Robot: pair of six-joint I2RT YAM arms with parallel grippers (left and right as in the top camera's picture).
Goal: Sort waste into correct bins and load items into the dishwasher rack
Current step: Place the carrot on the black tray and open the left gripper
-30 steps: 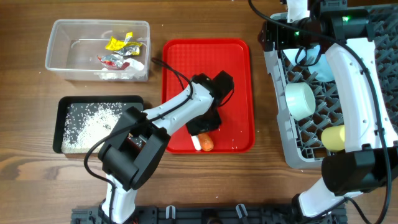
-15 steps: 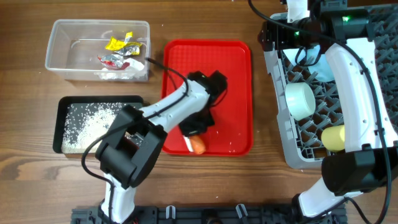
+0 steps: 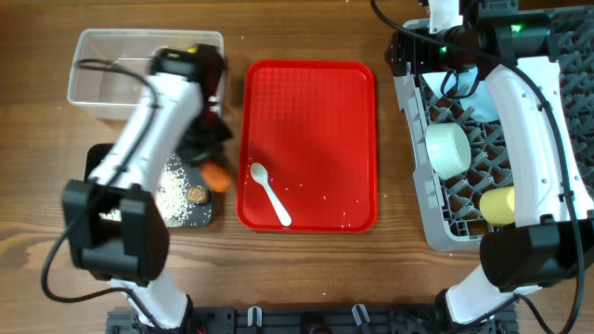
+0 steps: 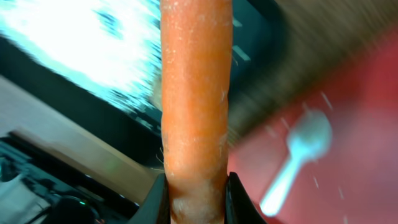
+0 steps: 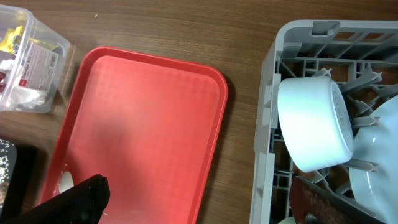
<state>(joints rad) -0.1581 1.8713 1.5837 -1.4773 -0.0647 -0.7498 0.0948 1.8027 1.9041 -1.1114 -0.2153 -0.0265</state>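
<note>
The left fingers point(image 4: 238, 202) are closed on the butt of the orange carrot point(image 4: 196, 106), a blunt cylinder with matt, faintly ridged skin and fine root hairs. It hangs over the right end of the shallow black tray point(image 3: 206, 221), which holds a scatter of white rice grains point(image 3: 172, 197) and a small round brown lump point(image 3: 196, 194). Behind it on the wood-grain tabletop point(image 3: 37, 250) stands the clear tub point(image 3: 102, 35), thin-walled with rounded corners, holding crinkled wrappers point(image 5: 13, 38); one carries red print too small to read. The flat red tray point(image 3: 316, 111) has a fine waffle texture and a raised rounded rim, and on it lie a smooth white plastic spoon point(image 3: 269, 193) and a few stray grains. The right fingers point(image 5: 78, 199) are spread wide, holding nothing, above the grey peg-lattice rack point(image 5: 267, 124), where a glossy pale cup point(image 5: 314, 121) lies on its side near a yellow cup point(image 3: 498, 204).
</note>
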